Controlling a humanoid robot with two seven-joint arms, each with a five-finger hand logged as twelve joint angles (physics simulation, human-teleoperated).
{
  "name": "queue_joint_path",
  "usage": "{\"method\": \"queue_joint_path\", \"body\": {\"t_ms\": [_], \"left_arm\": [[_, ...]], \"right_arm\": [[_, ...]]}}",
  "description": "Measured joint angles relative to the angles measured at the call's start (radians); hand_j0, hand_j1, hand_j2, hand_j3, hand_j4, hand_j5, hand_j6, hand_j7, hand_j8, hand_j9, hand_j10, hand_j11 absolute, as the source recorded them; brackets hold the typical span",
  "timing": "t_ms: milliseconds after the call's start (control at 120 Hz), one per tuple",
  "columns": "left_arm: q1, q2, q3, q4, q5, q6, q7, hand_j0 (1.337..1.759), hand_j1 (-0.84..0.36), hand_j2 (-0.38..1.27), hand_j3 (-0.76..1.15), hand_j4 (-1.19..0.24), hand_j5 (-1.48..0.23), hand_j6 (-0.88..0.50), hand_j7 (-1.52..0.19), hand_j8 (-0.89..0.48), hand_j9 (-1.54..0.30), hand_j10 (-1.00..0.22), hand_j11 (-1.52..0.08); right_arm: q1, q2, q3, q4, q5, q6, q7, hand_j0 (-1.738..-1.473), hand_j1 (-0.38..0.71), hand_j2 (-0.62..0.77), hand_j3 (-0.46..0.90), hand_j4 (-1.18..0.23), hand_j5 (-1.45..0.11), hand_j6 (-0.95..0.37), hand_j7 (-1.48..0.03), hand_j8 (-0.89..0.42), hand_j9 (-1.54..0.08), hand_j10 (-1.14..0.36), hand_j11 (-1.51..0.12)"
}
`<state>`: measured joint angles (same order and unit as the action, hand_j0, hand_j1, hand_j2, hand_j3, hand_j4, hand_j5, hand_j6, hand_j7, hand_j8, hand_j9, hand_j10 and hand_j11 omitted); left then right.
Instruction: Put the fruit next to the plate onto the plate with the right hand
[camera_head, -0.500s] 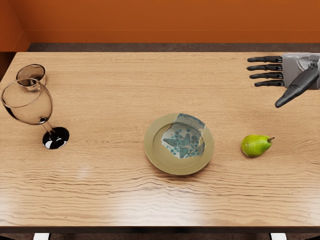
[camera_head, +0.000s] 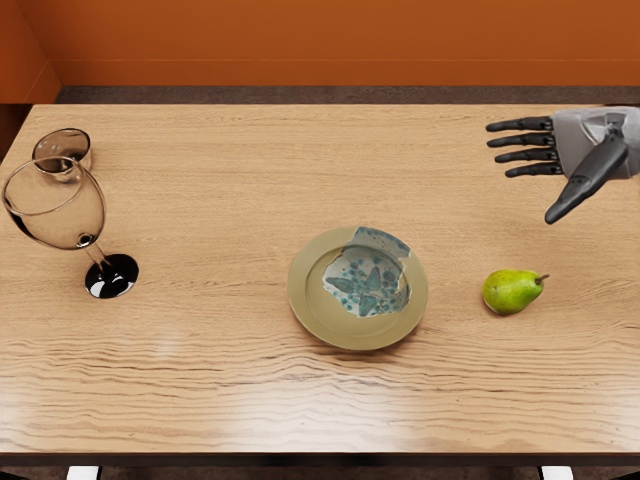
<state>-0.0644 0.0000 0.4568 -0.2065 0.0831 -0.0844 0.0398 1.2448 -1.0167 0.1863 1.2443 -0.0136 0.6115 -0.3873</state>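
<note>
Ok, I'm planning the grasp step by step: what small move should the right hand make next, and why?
Probably lower the right hand toward the pear. The hand is open, holds nothing and hovers well beyond the pear, which lies beside the plate, not on it.

Grey-and-black five-finger right hand (camera_head: 572, 145): cut off at the wrist by the right edge, so no arm shows. Light wooden table (camera_head: 250, 170): both ends run past the picture's sides, and the legs are hidden under the top. White piece (camera_head: 82, 472) at the bottom edge and a second white piece (camera_head: 556, 472): both cropped, can't tell what they are. Small clear glass (camera_head: 62, 148): lower part hidden behind the tall clear wine glass (camera_head: 55, 205). Olive round plate (camera_head: 305, 300): blue-green centre pattern too small to read. Pale patch on its far rim, chip or glare unclear. Green pear (camera_head: 512, 290): underside hidden.
</note>
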Motion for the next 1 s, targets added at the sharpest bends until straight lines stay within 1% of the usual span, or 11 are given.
{"method": "queue_joint_path", "body": {"t_ms": [50,133,225,283,358,425,483,658,783,867,1000], "left_arm": [[0.0,0.0,0.0,0.0,0.0,0.0,0.0,1.658,0.35,0.0,0.0,0.0,0.0,0.0,0.0,0.0,0.0,0.0,0.0],[0.0,0.0,0.0,0.0,0.0,0.0,0.0,1.658,0.35,0.0,0.0,0.0,0.0,0.0,0.0,0.0,0.0,0.0,0.0],[0.0,0.0,0.0,0.0,0.0,0.0,0.0,1.658,0.35,0.0,0.0,0.0,0.0,0.0,0.0,0.0,0.0,0.0,0.0],[0.0,0.0,0.0,0.001,0.0,0.0,0.0,1.658,0.35,0.0,0.0,0.0,0.0,0.0,0.0,0.0,0.0,0.0,0.0],[0.008,0.0,-0.002,0.0,0.0,0.0,0.0,1.658,0.35,0.0,0.0,0.0,0.0,0.0,0.0,0.0,0.0,0.0,0.0],[0.012,0.0,-0.004,0.0,0.001,0.0,0.0,1.658,0.35,0.0,0.0,0.0,0.0,0.0,0.0,0.0,0.0,0.0,0.0],[0.012,0.0,-0.005,0.0,0.001,0.0,0.0,1.658,0.35,0.0,0.0,0.0,0.0,0.0,0.0,0.0,0.0,0.0,0.0],[0.012,0.0,-0.006,0.0,0.001,0.0,0.0,1.658,0.35,0.0,0.0,0.0,0.0,0.0,0.0,0.0,0.0,0.0,0.0],[0.012,0.0,-0.006,0.0,0.001,0.0,0.0,1.658,0.35,0.0,0.0,0.0,0.0,0.0,0.0,0.0,0.0,0.0,0.0],[0.012,0.0,-0.006,0.0,0.0,0.0,0.0,1.658,0.35,0.0,0.0,0.0,0.0,0.0,0.0,0.0,0.0,0.0,0.0],[0.012,0.0,-0.006,0.001,0.0,0.0,0.0,1.658,0.35,0.0,0.0,0.0,0.0,0.0,0.0,0.0,0.0,0.0,0.0]], "right_arm": [[0.021,0.01,-0.002,0.018,-0.032,0.0,-0.011,-1.658,-0.31,-0.01,0.0,-0.03,-0.04,-0.03,-0.04,-0.03,-0.04,-0.03,-0.04],[0.046,0.036,-0.006,0.059,-0.081,0.0,-0.088,-1.658,-0.31,-0.01,0.0,-0.04,-0.05,-0.04,-0.05,-0.04,-0.05,-0.04,-0.05],[0.067,0.066,-0.021,0.097,-0.142,0.0,-0.14,-1.658,-0.31,-0.01,0.0,-0.04,-0.05,-0.04,-0.05,-0.04,-0.05,-0.04,-0.05],[0.098,0.076,-0.052,0.14,-0.171,0.0,-0.176,-1.658,-0.3,-0.01,0.0,-0.04,-0.05,-0.04,-0.05,-0.04,-0.05,-0.04,-0.05],[0.138,0.077,-0.075,0.222,-0.227,-0.004,-0.2,-1.658,-0.3,-0.01,0.0,-0.04,-0.05,-0.04,-0.05,-0.04,-0.05,-0.04,-0.05],[0.159,0.061,-0.085,0.304,-0.273,-0.044,-0.211,-1.658,-0.3,-0.01,0.0,-0.04,-0.05,-0.04,-0.05,-0.04,-0.05,-0.04,-0.05],[0.167,0.041,-0.093,0.358,-0.327,-0.084,-0.217,-1.658,-0.3,-0.01,0.0,-0.04,-0.05,-0.04,-0.05,-0.04,-0.05,-0.04,-0.05],[0.174,-0.011,-0.112,0.451,-0.47,-0.174,-0.222,-1.658,-0.31,-0.01,0.0,-0.04,-0.05,-0.04,-0.05,-0.04,-0.05,-0.04,-0.05],[0.162,-0.018,-0.141,0.48,-0.552,-0.289,-0.223,-1.658,-0.3,-0.01,0.0,-0.05,-0.06,-0.05,-0.06,-0.05,-0.06,-0.05,-0.06],[0.13,-0.002,-0.152,0.487,-0.587,-0.367,-0.223,-1.658,-0.3,-0.01,0.0,-0.05,-0.06,-0.05,-0.06,-0.05,-0.06,-0.05,-0.06],[0.07,0.029,-0.168,0.492,-0.651,-0.482,-0.224,-1.658,-0.25,-0.02,0.0,-0.09,-0.11,-0.09,-0.1,-0.09,-0.1,-0.08,-0.1]]}}
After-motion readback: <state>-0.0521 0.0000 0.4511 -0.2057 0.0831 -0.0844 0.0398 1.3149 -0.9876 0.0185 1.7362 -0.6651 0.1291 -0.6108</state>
